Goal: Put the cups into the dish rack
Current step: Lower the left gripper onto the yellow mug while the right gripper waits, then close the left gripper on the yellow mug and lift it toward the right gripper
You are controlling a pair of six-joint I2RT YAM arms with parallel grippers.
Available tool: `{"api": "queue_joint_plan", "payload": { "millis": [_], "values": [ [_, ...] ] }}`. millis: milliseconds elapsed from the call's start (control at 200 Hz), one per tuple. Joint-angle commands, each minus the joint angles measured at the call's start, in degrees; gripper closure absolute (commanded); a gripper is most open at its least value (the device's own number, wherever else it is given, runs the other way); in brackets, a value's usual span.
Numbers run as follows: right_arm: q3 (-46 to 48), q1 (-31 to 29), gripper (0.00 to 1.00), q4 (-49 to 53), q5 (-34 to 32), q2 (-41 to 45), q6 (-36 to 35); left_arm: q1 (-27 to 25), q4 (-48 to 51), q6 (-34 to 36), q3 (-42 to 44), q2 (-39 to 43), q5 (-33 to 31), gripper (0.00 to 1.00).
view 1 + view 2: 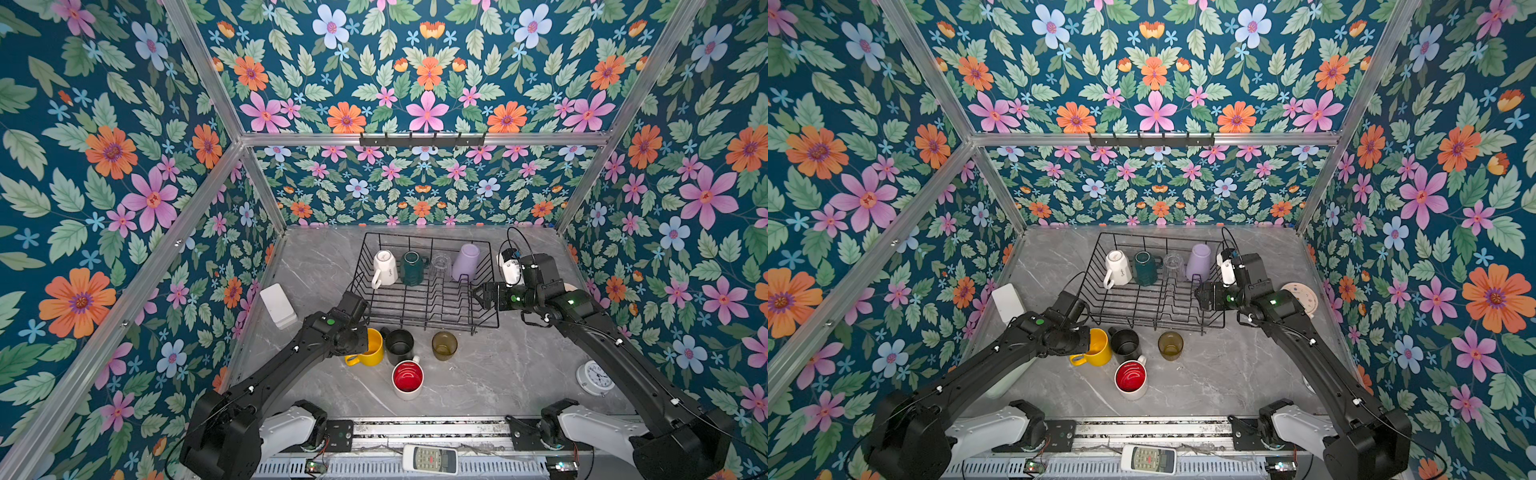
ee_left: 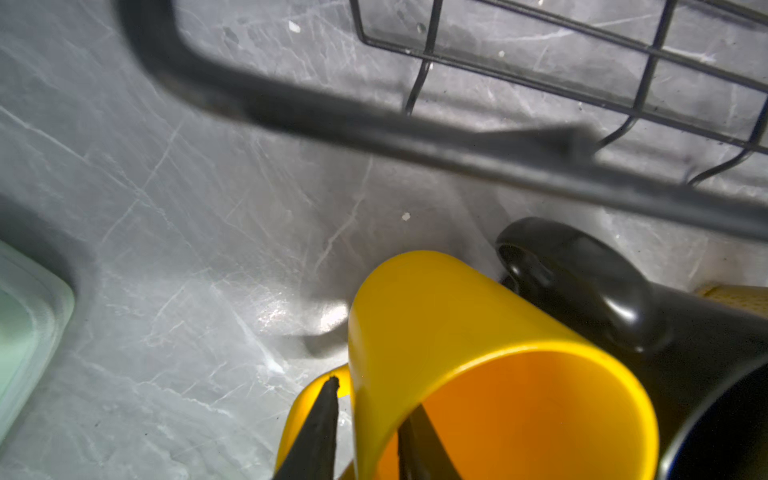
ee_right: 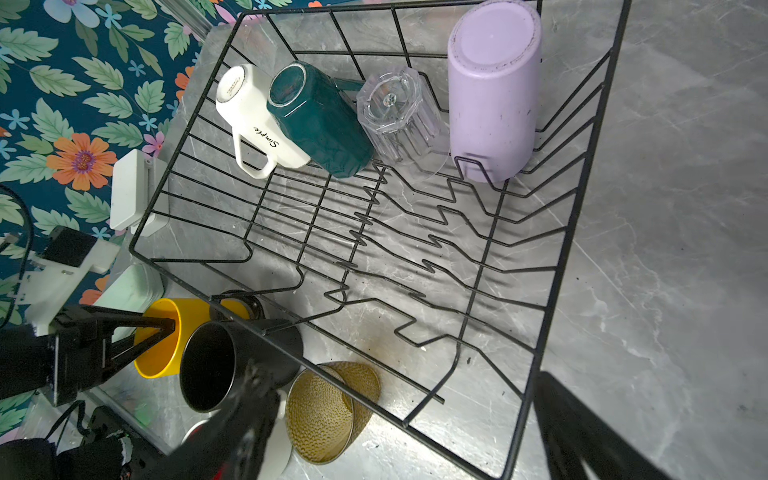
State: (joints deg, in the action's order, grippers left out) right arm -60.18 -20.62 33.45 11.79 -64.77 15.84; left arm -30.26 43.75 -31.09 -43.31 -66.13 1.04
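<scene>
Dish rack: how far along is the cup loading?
Done: four sit inverted along the far side of the dish rack: white mug, green mug, clear glass, lilac tumbler. In hand: the left gripper has its fingers either side of the yellow mug wall; a firm pinch is not clear. Left: that mug, black mug, amber tumbler and red-lined mug stand on the table.
</scene>
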Motion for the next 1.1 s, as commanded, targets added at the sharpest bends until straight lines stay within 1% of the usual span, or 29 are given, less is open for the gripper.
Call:
{"api": "queue_joint_plan", "payload": {
  "millis": [0, 360, 515, 535, 695, 865, 1020, 1095],
  "values": [
    [-0.1, 0.0, 0.05, -1.6, -0.3, 0.3, -0.9, 0.0, 0.5, 0.8, 0.1, 0.1, -0.6, 0.79],
    [0.3, -0.1, 0.05, -2.0, 0.2, 0.7, -0.8, 0.0, 2.8, 1.5, -0.9, 0.7, -0.6, 1.00],
    [0.5, 0.0, 0.05, -2.0, 0.5, 1.1, -0.6, -0.1, 4.4, 1.6, -1.8, 1.9, -0.7, 1.00],
    [0.5, -0.1, 0.05, -2.0, 0.6, 1.2, -0.5, -0.1, 6.1, 1.6, -1.9, 2.2, -0.6, 1.00],
    [0.4, 0.0, 0.05, -2.1, 1.4, 1.8, -0.3, -0.1, 9.9, 1.7, -3.7, 6.1, -0.3, 1.00],
    [0.3, 0.0, 0.05, -2.6, 3.0, 2.8, 0.6, -0.1, 14.1, 2.7, -9.4, 11.3, -0.1, 1.00],
    [0.6, 0.0, 0.05, -4.3, 6.3, 4.2, 2.1, 0.0, 11.9, 3.6, -15.7, 15.9, 3.0, 1.00],
    [1.1, 0.0, 0.05, -5.7, 8.6, 5.1, 2.5, 0.0, 7.9, 4.0, -17.2, 17.4, 6.4, 1.00]
  ]
}}
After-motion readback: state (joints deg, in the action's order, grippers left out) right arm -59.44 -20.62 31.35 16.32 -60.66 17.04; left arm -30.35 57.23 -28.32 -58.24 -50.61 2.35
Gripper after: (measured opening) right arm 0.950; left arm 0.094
